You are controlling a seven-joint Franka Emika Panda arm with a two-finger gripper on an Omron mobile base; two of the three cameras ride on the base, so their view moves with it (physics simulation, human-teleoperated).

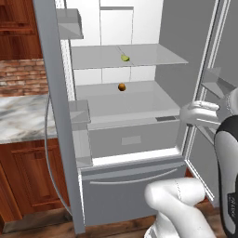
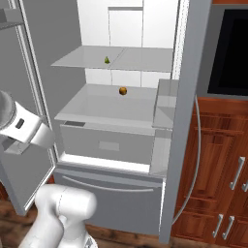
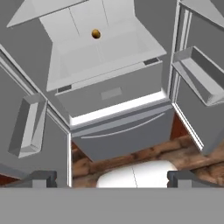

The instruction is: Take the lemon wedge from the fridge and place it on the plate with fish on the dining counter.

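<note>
Your end effector (image 3: pixel 112 178) hangs with its jaws spread wide and empty in front of the open fridge (image 1: pixel 132 139), so you must reach up and inward past the orange-brown ball (image 1: pixel 122 87) to the lemon wedge (image 1: pixel 125 58) on the shelf above.

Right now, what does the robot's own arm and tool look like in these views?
The arm is made of glossy white rounded segments with a dark joint band bearing faint lettering. The tool ends in two small dark grey blocky fingertips. No cables are visible.
</note>
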